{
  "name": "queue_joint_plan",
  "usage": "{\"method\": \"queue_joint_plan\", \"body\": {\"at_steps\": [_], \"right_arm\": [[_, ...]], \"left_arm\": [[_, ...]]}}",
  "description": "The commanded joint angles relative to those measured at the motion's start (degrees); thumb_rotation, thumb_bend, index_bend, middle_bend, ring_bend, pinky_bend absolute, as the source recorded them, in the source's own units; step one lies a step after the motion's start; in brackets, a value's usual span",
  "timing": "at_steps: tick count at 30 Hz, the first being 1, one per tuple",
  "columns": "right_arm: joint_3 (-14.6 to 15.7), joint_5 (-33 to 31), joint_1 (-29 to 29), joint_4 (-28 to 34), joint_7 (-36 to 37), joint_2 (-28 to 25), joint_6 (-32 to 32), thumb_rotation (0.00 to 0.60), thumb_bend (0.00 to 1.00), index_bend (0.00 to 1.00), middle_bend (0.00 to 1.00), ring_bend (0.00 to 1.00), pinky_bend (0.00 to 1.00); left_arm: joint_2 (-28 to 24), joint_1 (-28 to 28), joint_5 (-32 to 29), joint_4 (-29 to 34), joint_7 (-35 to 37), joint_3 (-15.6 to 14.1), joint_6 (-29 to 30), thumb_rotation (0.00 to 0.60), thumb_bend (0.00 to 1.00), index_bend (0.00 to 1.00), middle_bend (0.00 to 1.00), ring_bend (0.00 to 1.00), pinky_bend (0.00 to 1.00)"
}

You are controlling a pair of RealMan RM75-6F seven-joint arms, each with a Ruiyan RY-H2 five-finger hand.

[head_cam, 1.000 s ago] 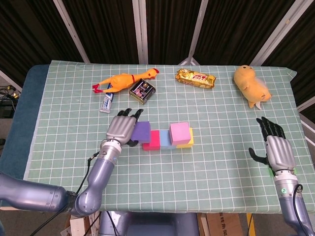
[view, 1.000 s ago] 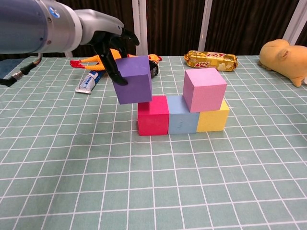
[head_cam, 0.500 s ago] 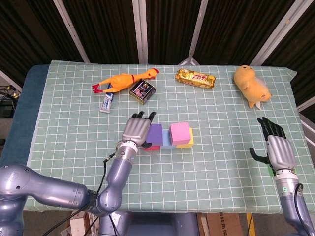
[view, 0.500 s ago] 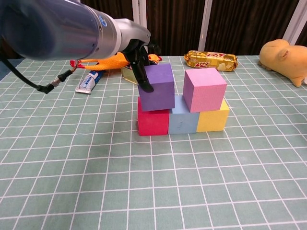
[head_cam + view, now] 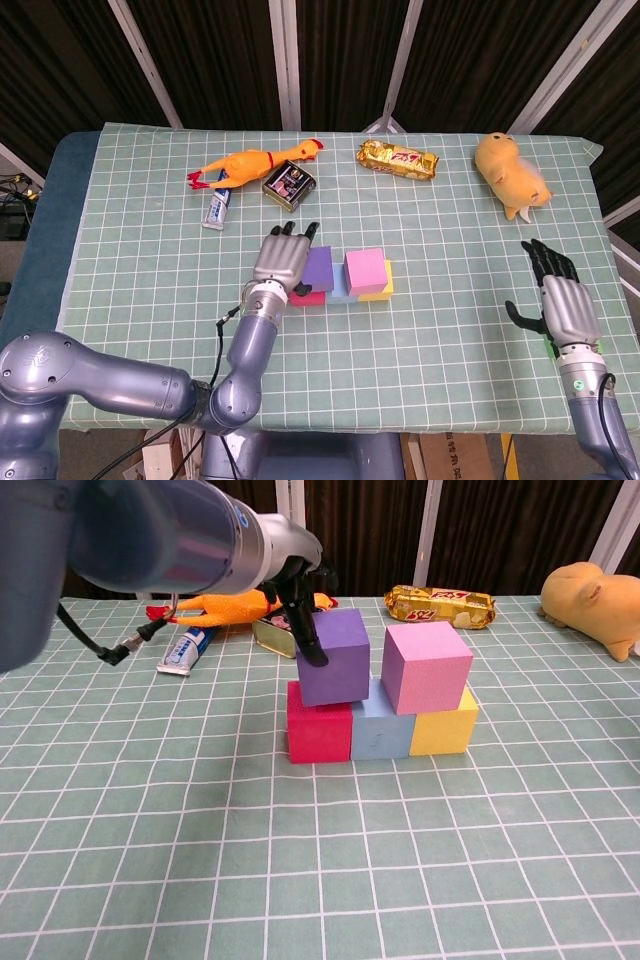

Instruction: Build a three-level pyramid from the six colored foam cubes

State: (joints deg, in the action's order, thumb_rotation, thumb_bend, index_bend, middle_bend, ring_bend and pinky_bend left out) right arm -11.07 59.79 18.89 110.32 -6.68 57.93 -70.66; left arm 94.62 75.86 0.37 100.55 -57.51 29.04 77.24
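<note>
The left hand (image 5: pixel 284 258) is gripping the purple cube (image 5: pixel 334 656) with its fingers (image 5: pixel 304 632) closed over the cube's left face, and in the chest view the cube is held slightly tilted just above the red cube (image 5: pixel 318 732), overlapping the edge of the blue cube (image 5: pixel 379 728). The red, blue and yellow cube (image 5: pixel 443 730) are standing in a touching row as the bottom level, running from 9 o'clock to 3 o'clock. The pink cube (image 5: pixel 426 666) is resting on top, across the blue and yellow ones, just beside the purple cube at its 3 o'clock with a narrow gap between them. The right hand (image 5: pixel 565 305) is hovering over the table (image 5: pixel 130 290) well apart at 3 o'clock of the stack, its fingers spread and holding nothing. Toward 12 o'clock of the stack, a rubber chicken (image 5: pixel 250 163), a small tin (image 5: pixel 289 184), a tube (image 5: pixel 219 207) and a gold snack packet (image 5: pixel 398 159) are lying along the far side, and a yellow plush toy (image 5: pixel 510 171) is lying at about 2 o'clock.
</note>
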Motion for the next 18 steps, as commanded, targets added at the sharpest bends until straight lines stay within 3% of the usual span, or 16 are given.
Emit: {"method": "queue_joint_plan", "body": {"at_steps": [1, 18], "right_arm": [[-0.09, -0.06, -0.03, 0.01, 0.09, -0.04, 0.02, 0.6, 0.36, 0.0, 0.0, 0.0, 0.0], [-0.08, 0.06, -0.11, 0.02, 0.15, 0.03, 0.4, 0.6, 0.36, 0.0, 0.0, 0.0, 0.0]], "left_arm": [[0.73, 0.46, -0.31, -0.57, -0.16, 0.1, -0.12, 0.6, 0.32, 0.06, 0.35, 0.07, 0.12], [1.99, 1.94, -0.8, -1.5, -0.55, 1.41, 0.01, 0.6, 0.32, 0.06, 0.35, 0.07, 0.12]]}}
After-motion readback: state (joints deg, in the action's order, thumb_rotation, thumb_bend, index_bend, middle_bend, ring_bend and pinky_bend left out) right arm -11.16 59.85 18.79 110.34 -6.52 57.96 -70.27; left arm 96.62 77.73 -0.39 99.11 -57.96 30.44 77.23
